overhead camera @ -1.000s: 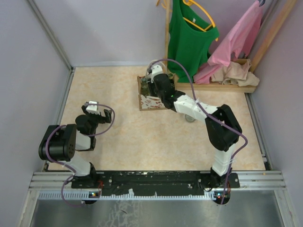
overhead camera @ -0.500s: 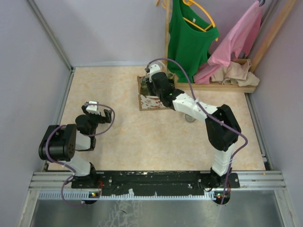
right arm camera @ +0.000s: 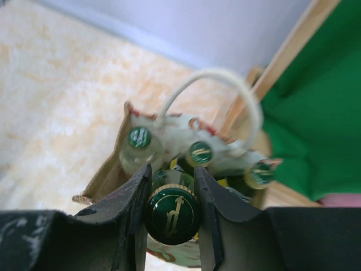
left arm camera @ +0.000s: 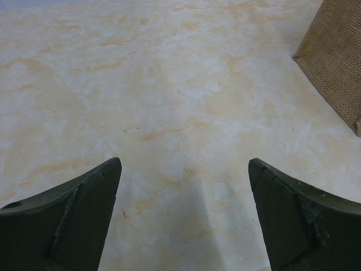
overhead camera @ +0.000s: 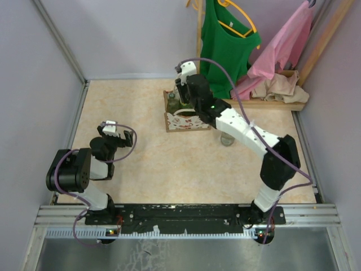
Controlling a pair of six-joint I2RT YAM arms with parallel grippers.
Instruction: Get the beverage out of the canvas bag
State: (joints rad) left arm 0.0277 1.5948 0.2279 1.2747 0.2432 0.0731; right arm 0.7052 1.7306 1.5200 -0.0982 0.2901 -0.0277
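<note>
The right gripper [right arm camera: 172, 179] pinches a green-capped glass bottle [right arm camera: 172, 213] tight, with the boxy tan canvas bag [right arm camera: 106, 176] just beyond its jaws. The left gripper [left arm camera: 184, 192] gapes wide and holds nothing.

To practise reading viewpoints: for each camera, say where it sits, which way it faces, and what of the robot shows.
Top external: above, behind the bases, looking down on table, left arm, right arm, canvas bag.
Left wrist: faces the table; open left end effector.
Right wrist: looks into bag; right end effector shut on green-capped bottle.
Shared: all three show the bag.
</note>
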